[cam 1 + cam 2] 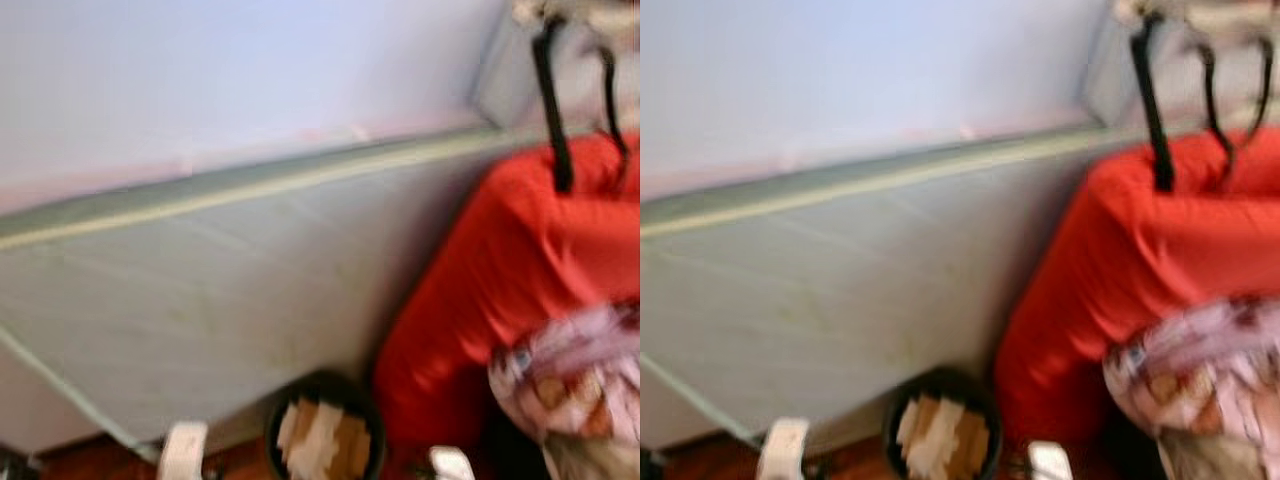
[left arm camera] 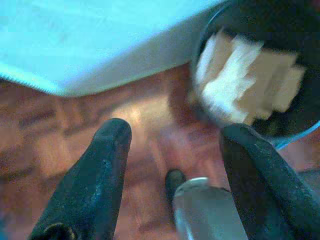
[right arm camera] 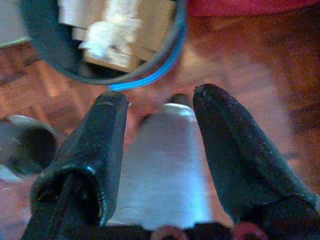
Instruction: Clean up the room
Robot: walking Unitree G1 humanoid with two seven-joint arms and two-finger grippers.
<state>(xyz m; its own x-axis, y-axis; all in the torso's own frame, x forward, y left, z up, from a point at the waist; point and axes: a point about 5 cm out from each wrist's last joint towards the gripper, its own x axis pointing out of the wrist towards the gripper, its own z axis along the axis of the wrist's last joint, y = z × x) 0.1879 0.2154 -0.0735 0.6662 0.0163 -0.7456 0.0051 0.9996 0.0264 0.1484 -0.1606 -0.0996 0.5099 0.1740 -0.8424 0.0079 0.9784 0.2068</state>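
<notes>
A round black bin (image 1: 323,432) holding pale scraps of paper or card stands on the wooden floor against a pale green mattress (image 1: 220,290). In the left wrist view my left gripper (image 2: 172,135) hangs open over the floor, with the bin (image 2: 250,75) just beyond its fingertips. My right gripper (image 3: 160,97) is open too, its fingers pointing at the bin's blue-edged rim (image 3: 150,75). A silver thing shows between each pair of fingers. Both head views are blurred.
A big red bag (image 1: 510,290) with black straps (image 1: 552,110) leans to the right of the bin. A patterned pink and white cloth (image 1: 580,380) lies in front of it. A pale wall (image 1: 250,70) rises behind the mattress. Brown parquet floor (image 2: 65,135) lies underfoot.
</notes>
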